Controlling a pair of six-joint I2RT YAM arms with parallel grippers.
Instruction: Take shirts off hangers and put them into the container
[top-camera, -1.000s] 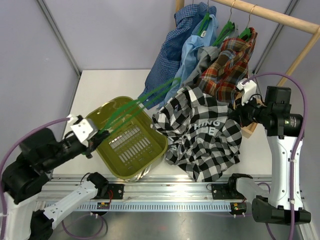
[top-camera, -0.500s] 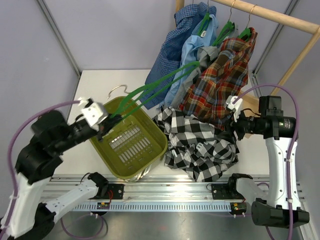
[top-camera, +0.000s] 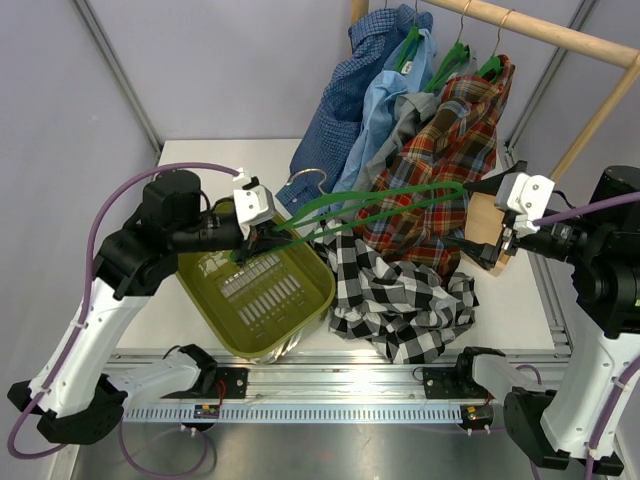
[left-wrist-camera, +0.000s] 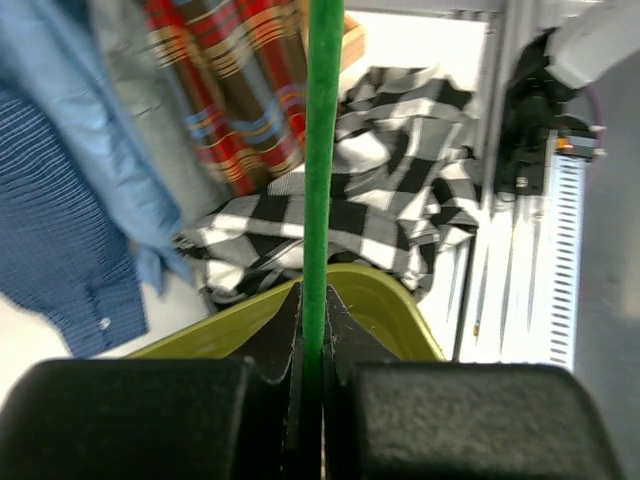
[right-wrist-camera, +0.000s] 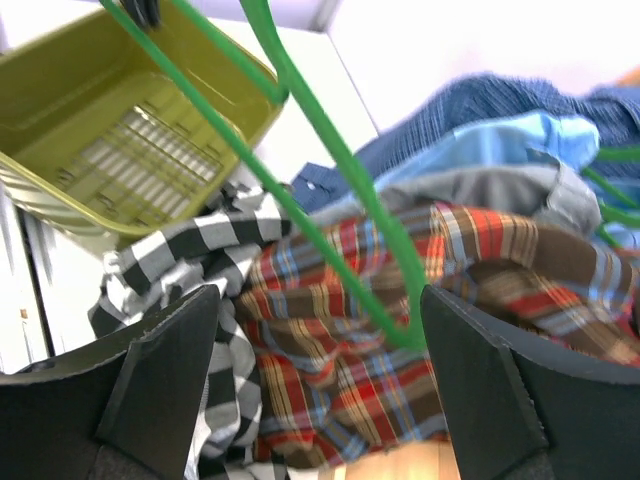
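White table (top-camera: 200, 170), grey walls (top-camera: 230, 60); shirts (top-camera: 440, 150) hang from a wooden rail (top-camera: 560, 35).

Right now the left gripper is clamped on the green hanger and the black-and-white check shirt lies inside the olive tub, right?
Not quite. The left gripper is clamped on the green hanger, but the black-and-white check shirt lies on the table beside the olive tub, not inside it. The top external view shows this.
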